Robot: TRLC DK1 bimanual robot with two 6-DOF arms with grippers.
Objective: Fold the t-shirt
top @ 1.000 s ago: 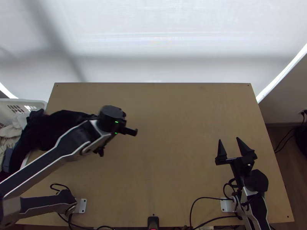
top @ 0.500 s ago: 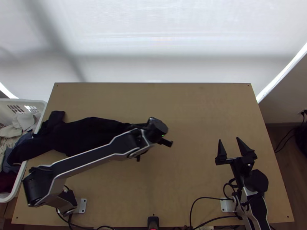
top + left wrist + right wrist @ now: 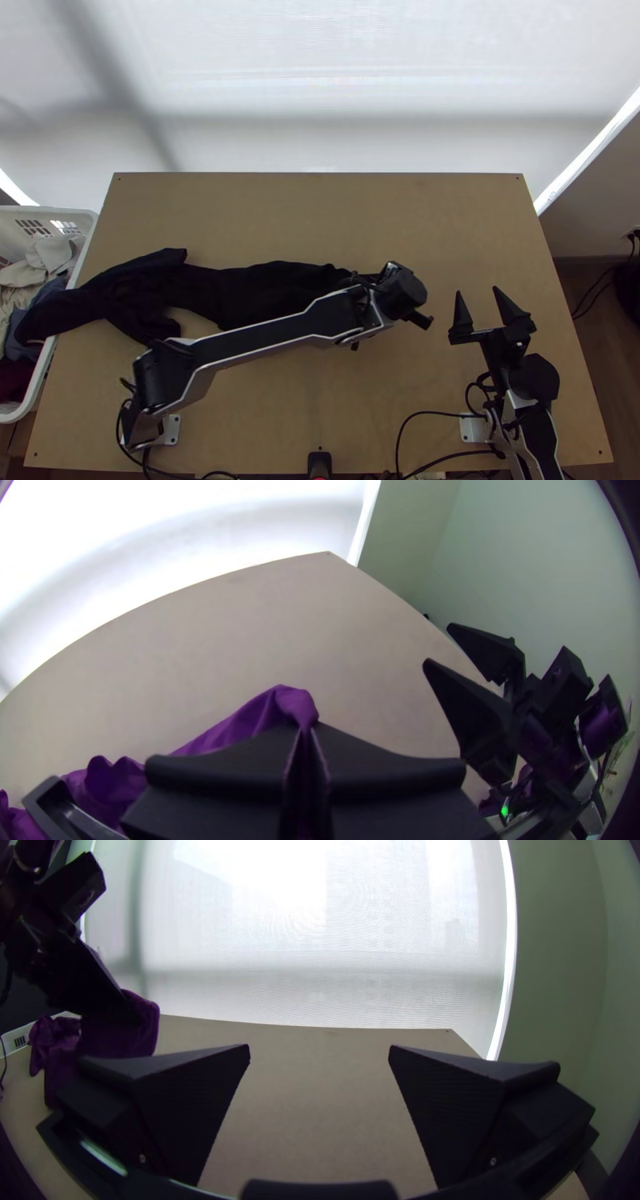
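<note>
T-shirt hold: While bunched lengthwise, the dark t-shirt (image 3: 264, 288) has one raised end pinched in the left gripper (image 3: 418, 320), with a peak of cloth protruding past its closed fingers; which part is held cannot be determined.
Right gripper: Fingers wide apart, nothing between them (image 3: 477, 294), over the table's near right portion, apart from the shirt.
Shirt extent: From right of the table's middle to the left edge, its trailing end lying over the laundry basket's (image 3: 68, 214) rim.
Open room: Wood surface shows between shirt and far edge, and between the grippers.
Table (image 3: 336, 208): Flat, light wood, straight-edged.
Cloth: Soft, wrinkled, uneven outline.
Basket: White, slotted wall, rounded rim, assorted garments (image 3: 24, 276) inside.
</note>
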